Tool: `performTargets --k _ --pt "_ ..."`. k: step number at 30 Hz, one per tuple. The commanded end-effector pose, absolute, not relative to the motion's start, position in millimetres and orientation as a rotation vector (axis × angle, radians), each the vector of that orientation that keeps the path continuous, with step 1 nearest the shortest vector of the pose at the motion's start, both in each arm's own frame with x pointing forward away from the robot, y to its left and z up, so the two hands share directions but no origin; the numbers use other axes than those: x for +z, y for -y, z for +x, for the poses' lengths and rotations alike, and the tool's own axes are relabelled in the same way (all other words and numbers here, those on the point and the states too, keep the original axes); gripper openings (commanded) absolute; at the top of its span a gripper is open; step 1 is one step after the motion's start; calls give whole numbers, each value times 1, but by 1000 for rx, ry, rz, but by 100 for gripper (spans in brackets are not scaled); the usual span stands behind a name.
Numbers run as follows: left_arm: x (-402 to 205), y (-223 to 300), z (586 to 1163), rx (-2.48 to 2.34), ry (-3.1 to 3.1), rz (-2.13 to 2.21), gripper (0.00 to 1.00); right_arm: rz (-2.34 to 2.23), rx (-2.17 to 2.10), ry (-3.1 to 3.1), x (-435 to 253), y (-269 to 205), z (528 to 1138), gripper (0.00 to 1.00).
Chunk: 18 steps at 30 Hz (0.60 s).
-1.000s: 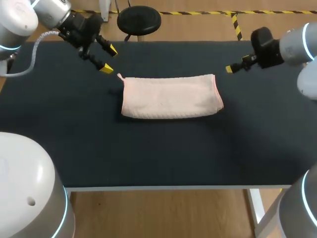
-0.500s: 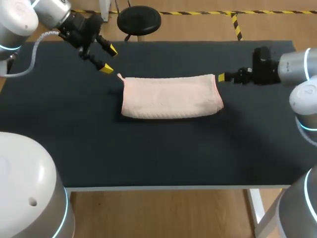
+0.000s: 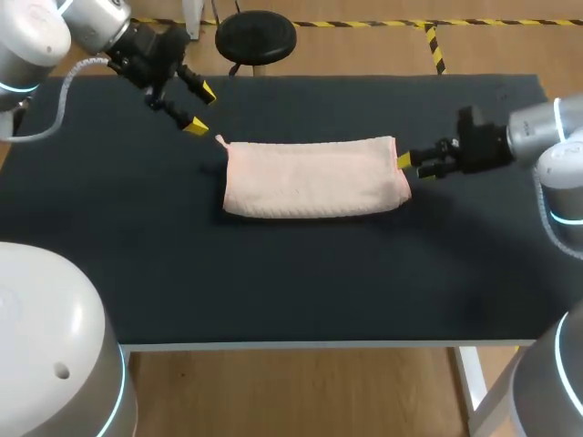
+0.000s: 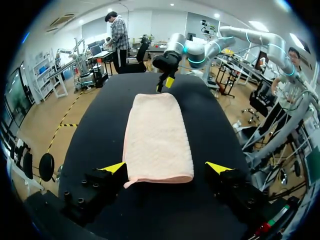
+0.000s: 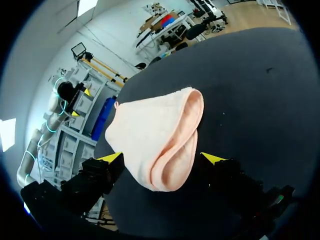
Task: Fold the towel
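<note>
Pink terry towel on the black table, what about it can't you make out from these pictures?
Pink terry towel, lower layers: head view, the top layer covers them.
Its far end's fold: left wrist view, too small.
Small tab at its corner: head view, too small to identify.
Its underside: every view, flat on the black table.

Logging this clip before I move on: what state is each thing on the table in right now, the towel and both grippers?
towel: folded over lengthwise, lying flat on the table, not held.
left gripper: open, empty, held well above the table beyond the towel's left end.
right gripper: open, at the towel's right end, with that end between its fingers but not clamped.
</note>
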<state>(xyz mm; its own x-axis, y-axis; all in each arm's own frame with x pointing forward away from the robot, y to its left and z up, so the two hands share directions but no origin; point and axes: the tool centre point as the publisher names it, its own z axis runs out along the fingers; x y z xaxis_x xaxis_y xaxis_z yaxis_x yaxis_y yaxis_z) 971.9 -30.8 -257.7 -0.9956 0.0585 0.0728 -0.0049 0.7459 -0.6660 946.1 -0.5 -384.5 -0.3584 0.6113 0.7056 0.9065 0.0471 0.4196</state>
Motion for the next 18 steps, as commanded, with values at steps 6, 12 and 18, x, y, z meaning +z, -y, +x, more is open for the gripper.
performTargets --k 6,12,18 --pt "-258 31 972 1089 2851 -46 100 -1570 -1169 1857 -402 -9 960 100" --pt "-258 31 972 1089 2851 -46 100 -1559 -1154 1824 -408 -19 962 100" --pt "-258 31 972 1089 2851 -46 100 -1534 -1124 1847 -412 -31 965 100"
